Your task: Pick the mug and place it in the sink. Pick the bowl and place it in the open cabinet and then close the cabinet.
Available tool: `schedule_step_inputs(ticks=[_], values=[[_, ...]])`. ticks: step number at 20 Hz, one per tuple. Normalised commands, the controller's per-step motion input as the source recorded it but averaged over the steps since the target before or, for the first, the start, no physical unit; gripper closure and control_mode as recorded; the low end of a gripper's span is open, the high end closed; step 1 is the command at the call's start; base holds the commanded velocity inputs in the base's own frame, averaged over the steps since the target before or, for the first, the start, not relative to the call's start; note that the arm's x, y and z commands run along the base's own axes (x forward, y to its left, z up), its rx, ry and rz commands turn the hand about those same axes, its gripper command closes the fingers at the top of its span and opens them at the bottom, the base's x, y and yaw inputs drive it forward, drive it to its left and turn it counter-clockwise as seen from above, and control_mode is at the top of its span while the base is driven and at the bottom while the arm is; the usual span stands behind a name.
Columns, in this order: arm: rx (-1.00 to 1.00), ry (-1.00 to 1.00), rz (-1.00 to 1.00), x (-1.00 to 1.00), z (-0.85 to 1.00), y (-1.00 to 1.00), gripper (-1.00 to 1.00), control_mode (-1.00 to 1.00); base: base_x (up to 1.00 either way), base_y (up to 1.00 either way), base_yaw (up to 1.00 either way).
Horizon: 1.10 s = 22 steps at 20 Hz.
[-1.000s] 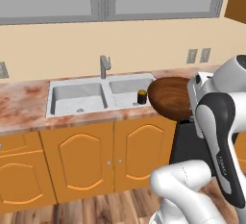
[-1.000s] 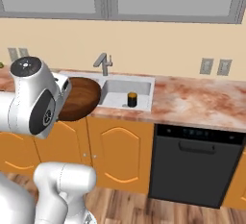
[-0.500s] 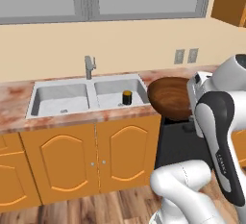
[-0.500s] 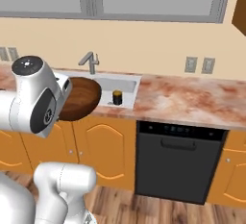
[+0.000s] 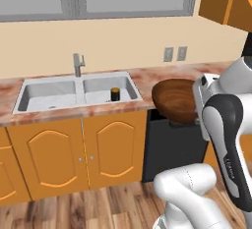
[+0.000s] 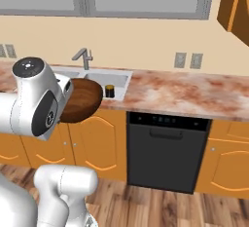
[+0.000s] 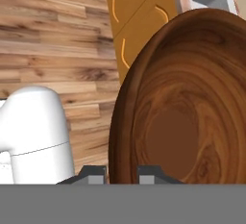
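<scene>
My gripper is shut on the rim of the dark brown wooden bowl, which I hold on edge in the air before the counter front. The bowl hangs just left of my hand in the left base view, and the bowl shows right of my hand in the right base view. The small black mug with the orange-yellow top stands in the right basin of the steel sink. From the other side, the mug sits in the sink. The orange wall cabinet is at the upper right.
A black dishwasher sits under the marbled counter, right of the sink. The grey faucet rises behind the basins. Two wall outlets are on the backsplash. Low orange cupboards line the wood floor.
The base has driven to the right, so the sink and mug slid left in both base views and the wall cabinet came into view. The bowl stays gripped.
</scene>
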Motion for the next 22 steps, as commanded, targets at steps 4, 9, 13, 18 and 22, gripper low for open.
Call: schedule_step_inputs(ticks=[4, 9, 13, 18, 22], values=[[0.00, 0.00, 0.00, 0.00, 0.00, 0.00, 1.00, 1.00, -0.46, -0.49, 0.00], [0.00, 0.00, 0.00, 0.00, 0.00, 0.00, 1.00, 1.00, -0.43, -0.66, 0.00], [0.00, 0.00, 0.00, 0.00, 0.00, 0.00, 1.00, 1.00, 0.02, -0.84, 0.00], [0.00, 0.00, 0.00, 0.00, 0.00, 0.00, 1.00, 1.00, 0.39, -0.75, 0.00], [0.00, 0.00, 0.00, 0.00, 0.00, 0.00, 1.00, 1.00, 0.32, -0.59, 0.00]])
